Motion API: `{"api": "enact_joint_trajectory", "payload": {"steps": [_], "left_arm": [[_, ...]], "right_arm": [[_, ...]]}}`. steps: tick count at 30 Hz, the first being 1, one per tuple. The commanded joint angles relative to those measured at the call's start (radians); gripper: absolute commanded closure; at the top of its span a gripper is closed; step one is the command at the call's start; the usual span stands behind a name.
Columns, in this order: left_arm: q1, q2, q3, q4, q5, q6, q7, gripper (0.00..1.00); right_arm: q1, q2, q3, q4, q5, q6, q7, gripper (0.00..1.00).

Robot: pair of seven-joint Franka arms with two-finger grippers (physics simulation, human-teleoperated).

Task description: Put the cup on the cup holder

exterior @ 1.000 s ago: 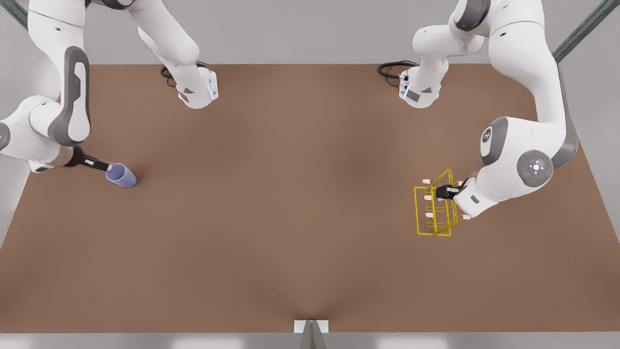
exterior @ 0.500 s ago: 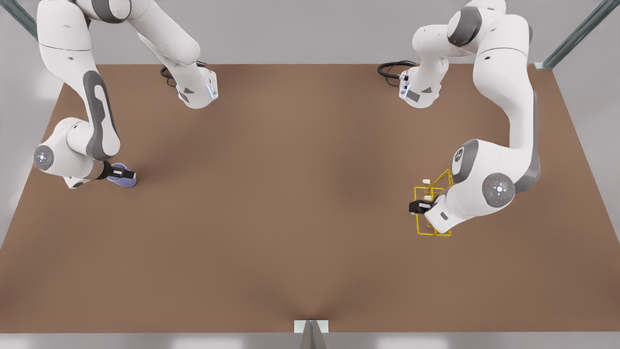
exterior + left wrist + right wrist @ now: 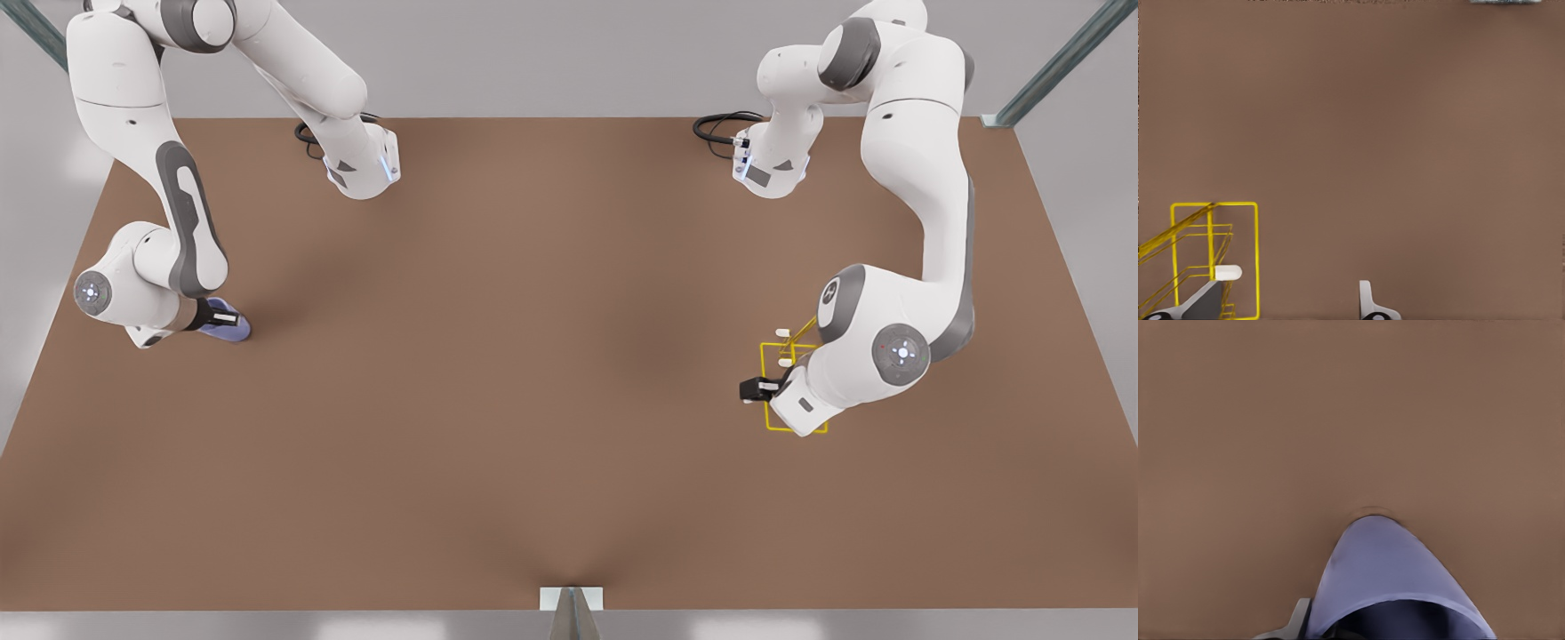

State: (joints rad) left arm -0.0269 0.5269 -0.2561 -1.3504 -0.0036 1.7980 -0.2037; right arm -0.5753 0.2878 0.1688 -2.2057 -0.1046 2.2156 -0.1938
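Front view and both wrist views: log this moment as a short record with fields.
cup: pale lavender, standing upright on the table, at the front view's left
cup holder: yellow wire rack, at the front view's right
right gripper: at the cup, one finger beside its rim
left gripper: at the cup holder, fingers open, one among the wires
placed: not yet, cup and cup holder far apart

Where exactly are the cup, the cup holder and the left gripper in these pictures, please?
cup (image 3: 1388,570): right wrist view, on its lavender side wall.
cup holder (image 3: 1257,253): left wrist view, on its yellow frame upright.
left gripper (image 3: 754,389): front view, at its fingertips.
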Motion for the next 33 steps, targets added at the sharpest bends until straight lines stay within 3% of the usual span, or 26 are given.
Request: {"api": "enact_joint_trajectory", "payload": {"steps": [1, 8, 12, 17, 20, 22, 24, 25, 30, 31, 33], "left_arm": [[0.001, -0.005, 0.0, 0.001, 0.001, -0.006, -0.053, 0.0], [-0.001, -0.019, 0.0, -0.001, 0.005, -0.016, -0.057, 0.0], [0.001, -0.027, 0.009, -0.007, 0.007, -0.017, -0.076, 0.0], [0.001, -0.038, 0.014, -0.013, 0.008, -0.028, -0.105, 0.0], [0.001, -0.039, 0.015, -0.013, 0.05, -0.042, -0.108, 0.0], [0.001, -0.041, 0.029, -0.013, 0.068, -0.046, -0.108, 0.0], [0.001, -0.044, 0.052, -0.013, 0.085, -0.055, -0.097, 0.0], [0.001, -0.045, 0.054, -0.013, 0.086, -0.06, -0.097, 0.0], [0.001, -0.041, 0.074, -0.012, 0.086, -0.072, -0.095, 0.0], [0.001, -0.038, 0.074, -0.012, 0.086, -0.072, -0.095, 0.0], [0.001, -0.031, 0.074, -0.012, 0.086, -0.071, -0.097, 0.0]], "right_arm": [[0.0, -0.004, 0.001, 0.001, -0.017, -0.004, -0.004, 0.79], [0.015, -0.067, 0.023, 0.069, -0.006, -0.091, 0.011, 0.79], [0.018, -0.007, 0.178, 0.172, 0.154, -0.08, 0.013, 0.79], [0.02, 0.149, 0.368, 0.284, 0.598, -0.065, -0.039, 0.79], [0.022, 0.297, 0.488, 0.308, 0.796, 0.064, -0.177, 0.79], [0.112, 0.384, 0.498, 0.411, 0.976, 0.081, -0.299, 0.79], [0.288, 0.478, 0.498, 0.538, 1.085, 0.274, -0.303, 0.79], [0.344, 0.516, 0.498, 0.596, 1.129, 0.282, -0.308, 0.79], [0.669, 0.764, 0.462, 1.023, 1.195, 0.329, -0.164, 0.79], [0.733, 0.78, 0.419, 1.064, 1.201, 0.331, -0.144, 0.79], [0.802, 0.838, 0.419, 1.129, 1.203, 0.328, -0.131, 0.79]]}}
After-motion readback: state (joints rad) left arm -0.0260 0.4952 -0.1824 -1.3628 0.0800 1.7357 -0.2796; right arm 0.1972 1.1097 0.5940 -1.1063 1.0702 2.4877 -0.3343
